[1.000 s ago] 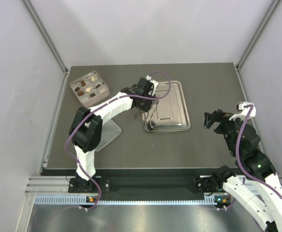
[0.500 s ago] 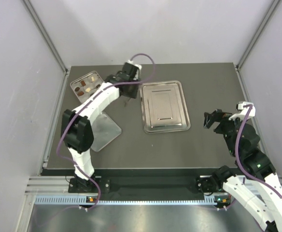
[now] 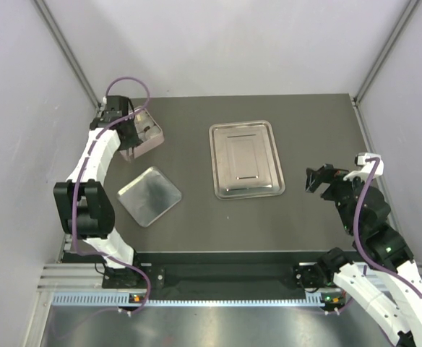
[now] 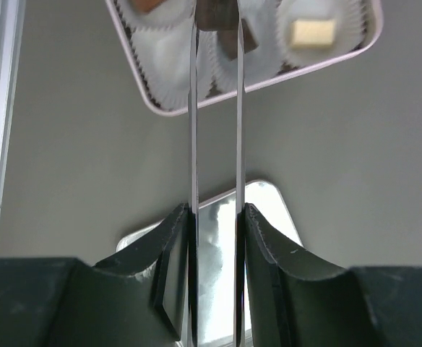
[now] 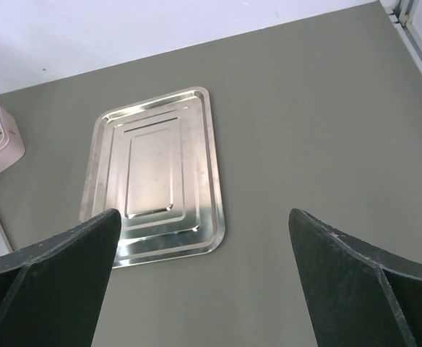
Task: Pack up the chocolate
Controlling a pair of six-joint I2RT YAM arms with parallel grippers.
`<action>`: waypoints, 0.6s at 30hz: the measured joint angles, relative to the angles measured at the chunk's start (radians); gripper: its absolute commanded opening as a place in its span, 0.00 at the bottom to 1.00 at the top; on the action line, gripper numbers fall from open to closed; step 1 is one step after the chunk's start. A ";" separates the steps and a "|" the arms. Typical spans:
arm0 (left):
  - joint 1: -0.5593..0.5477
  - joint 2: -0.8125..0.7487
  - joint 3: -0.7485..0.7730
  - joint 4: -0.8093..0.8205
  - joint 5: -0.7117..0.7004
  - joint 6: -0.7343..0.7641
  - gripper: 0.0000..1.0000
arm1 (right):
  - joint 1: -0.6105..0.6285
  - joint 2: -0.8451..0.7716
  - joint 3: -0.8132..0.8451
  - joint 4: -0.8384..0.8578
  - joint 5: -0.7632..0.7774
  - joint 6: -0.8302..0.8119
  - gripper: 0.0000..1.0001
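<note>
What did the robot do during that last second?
The left pincer swung leftward from the steel tray's edge to over the pink tin, with a dark brown chocolate pinched between its blades. The right pincer, tray, tin and silver lid stayed put.

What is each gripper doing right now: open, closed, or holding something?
Left gripper: closed on a dark brown chocolate piece, over the pink tin.
Right gripper: open, holding nothing.
</note>
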 measured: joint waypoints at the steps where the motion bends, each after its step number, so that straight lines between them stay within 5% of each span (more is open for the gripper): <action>1: 0.003 0.000 -0.012 0.000 -0.005 -0.005 0.34 | 0.000 -0.002 0.000 0.000 0.000 0.000 1.00; 18: -0.012 0.000 -0.084 0.009 -0.111 -0.017 0.36 | 0.000 -0.010 0.000 0.000 -0.001 0.000 1.00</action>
